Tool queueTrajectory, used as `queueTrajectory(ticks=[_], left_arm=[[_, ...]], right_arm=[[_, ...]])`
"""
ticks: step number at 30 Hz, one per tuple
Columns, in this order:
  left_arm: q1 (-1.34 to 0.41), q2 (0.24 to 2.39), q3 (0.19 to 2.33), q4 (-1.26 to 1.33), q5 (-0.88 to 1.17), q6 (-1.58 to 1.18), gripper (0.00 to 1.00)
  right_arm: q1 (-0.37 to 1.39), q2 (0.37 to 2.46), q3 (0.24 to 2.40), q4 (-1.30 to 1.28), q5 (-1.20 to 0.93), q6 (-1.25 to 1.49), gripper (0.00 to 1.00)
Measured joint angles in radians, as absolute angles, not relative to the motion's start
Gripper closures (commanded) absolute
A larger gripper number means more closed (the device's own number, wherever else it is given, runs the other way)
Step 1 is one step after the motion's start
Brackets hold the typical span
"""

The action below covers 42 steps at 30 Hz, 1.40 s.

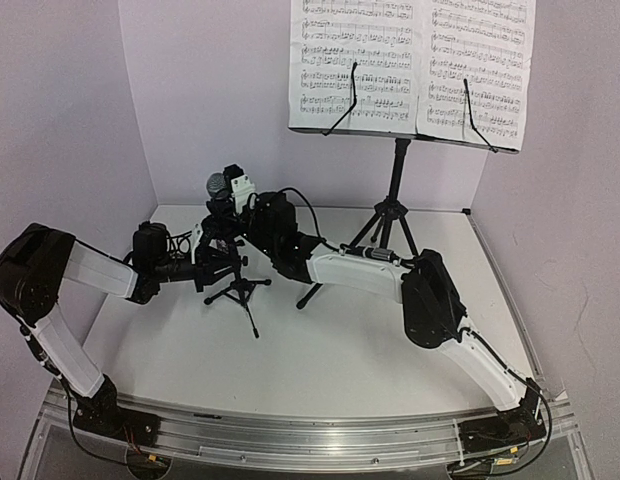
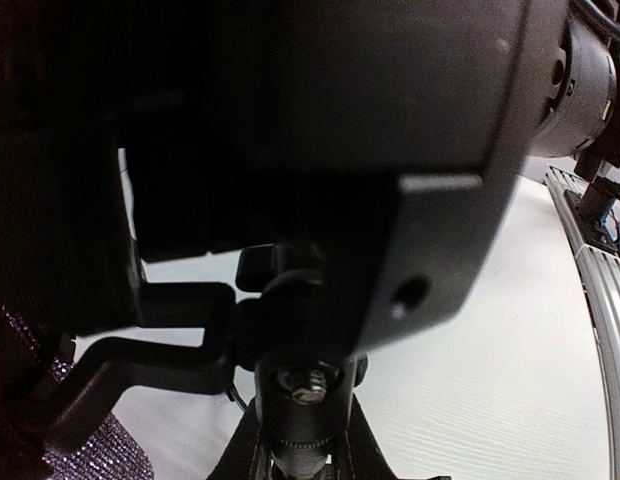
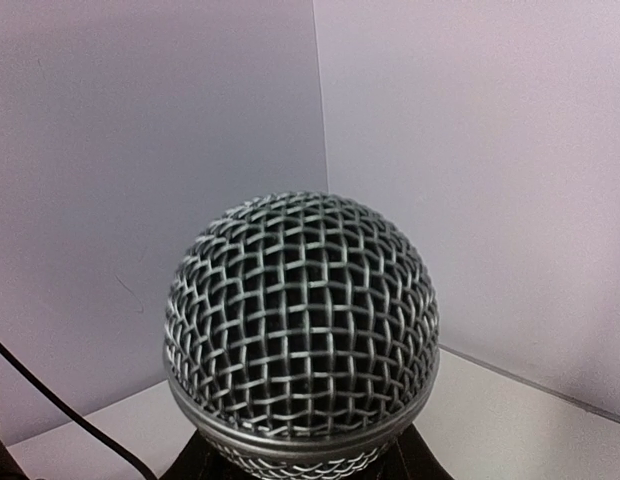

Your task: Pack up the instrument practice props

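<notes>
The microphone [image 1: 217, 187] stands with its grey mesh head [image 3: 302, 320] up in the small black tripod mic stand [image 1: 242, 290] at the left middle of the table. My right gripper [image 1: 235, 200] is shut on the microphone just below the head, its black fingertips [image 3: 195, 465] showing at either side. My left gripper [image 1: 212, 262] comes in from the left and is shut on the mic stand's swivel head [image 2: 305, 385]. The glittery purple body [image 2: 95, 450] shows beside it. The white sheet-music pages [image 1: 410, 60] rest on the tall black music stand [image 1: 395, 190] at the back right.
Purple walls close off the back and both sides. The music stand's tripod legs [image 1: 385, 235] spread just behind my right forearm [image 1: 355, 270]. A metal rail [image 1: 310, 435] runs along the near edge. A black cable [image 3: 60, 415] hangs beside the microphone.
</notes>
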<state>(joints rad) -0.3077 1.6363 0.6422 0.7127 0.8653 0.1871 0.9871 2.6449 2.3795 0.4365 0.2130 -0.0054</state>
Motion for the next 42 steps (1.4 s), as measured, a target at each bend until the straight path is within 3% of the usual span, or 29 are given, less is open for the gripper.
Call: queueTrajectory(ticks=[16, 42], left_arm=[[-0.291, 1.637, 0.666, 0.643, 0.871, 0.315, 1.00], [-0.234, 1.616, 0.694, 0.521, 0.919, 0.359, 1.00]], right_arm=[[0.983, 2.631, 2.449, 0.416, 0.153, -0.089, 1.00], [1.023, 2.407, 2.447, 0.458, -0.021, -0.220, 1.00]])
